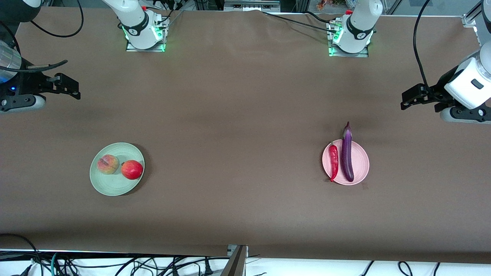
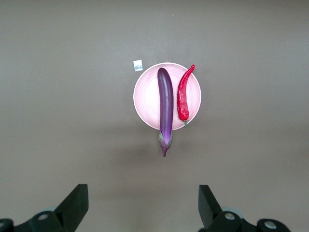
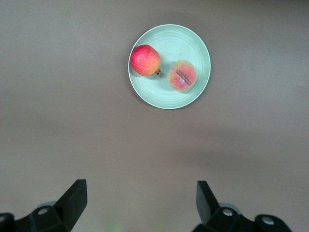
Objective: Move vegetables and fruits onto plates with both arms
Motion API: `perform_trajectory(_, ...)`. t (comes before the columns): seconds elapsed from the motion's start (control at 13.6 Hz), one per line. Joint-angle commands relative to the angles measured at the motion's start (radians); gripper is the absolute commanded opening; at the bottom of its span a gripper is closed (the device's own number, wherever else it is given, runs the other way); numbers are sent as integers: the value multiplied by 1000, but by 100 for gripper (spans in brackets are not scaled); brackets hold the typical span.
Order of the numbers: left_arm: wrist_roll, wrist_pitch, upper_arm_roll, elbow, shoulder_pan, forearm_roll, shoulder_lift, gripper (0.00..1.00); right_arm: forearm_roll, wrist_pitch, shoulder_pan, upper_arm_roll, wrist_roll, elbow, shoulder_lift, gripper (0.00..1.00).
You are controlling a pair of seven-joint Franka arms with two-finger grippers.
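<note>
With both claws spread and empty over bare surface, left claw [image 2: 140, 205] and right claw [image 3: 137, 203], I see 1 risk: the eggplant [image 1: 347, 155], overhanging the pink plate [image 1: 360, 163] beside the chili [image 1: 333, 161], rolling off if nudged.

You're seeing glossy purple eggplant [image 1: 347, 155], shiny red chili [image 1: 333, 161], fuzzy peach [image 1: 107, 164], matte mint plate [image 1: 111, 186], pink plate [image 1: 361, 160], brown cloth-like table cover [image 1: 238, 115].
</note>
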State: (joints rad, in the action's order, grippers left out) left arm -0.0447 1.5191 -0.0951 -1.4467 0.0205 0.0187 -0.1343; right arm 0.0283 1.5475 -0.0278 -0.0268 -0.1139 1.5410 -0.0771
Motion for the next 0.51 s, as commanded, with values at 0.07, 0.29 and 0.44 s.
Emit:
perform_trajectory(0.07,-4,-4,-3,16,-4,-9,-4,100,5,-10,9,-8,-10,-24,-15,100)
perform_trajectory(0.29,-4,-4,-3,17,-4,-11,-4,100,5,-7,9,-8,0,-24,-15,100)
perform_trajectory(0.44,-4,-2,-5,17,-4,-11,-4,100,7,-6,9,-8,-4,-24,-15,100)
